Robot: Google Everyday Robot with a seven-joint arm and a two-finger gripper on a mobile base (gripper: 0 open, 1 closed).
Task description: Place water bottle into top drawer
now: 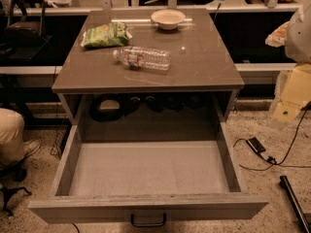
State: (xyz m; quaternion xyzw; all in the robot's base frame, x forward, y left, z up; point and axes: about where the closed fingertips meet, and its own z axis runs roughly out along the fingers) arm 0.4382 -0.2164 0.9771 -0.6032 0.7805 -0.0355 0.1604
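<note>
Camera view: shows the gripper (290, 101) as a pale shape at the right edge, partly cut off, hanging beside the cabinet and above the floor; cannot tell whether spread or pressed together. Finds the water bottle (143, 58) well left of the gripper and a little higher, lying on its side on the smooth grey-brown cabinet top (204, 67), white cap pointing away from the gripper. Shows a green snack bag (106, 35) just beyond the bottle, farther left, and a white bowl (168, 19) near the top's back edge. Shows the top drawer (146, 200) pulled wide open, below and left of the gripper, pale floor showing, dark handle (148, 221) on its front. Shows speckled flooring (272, 193) under the gripper, crossed by black cables (286, 154).
</note>
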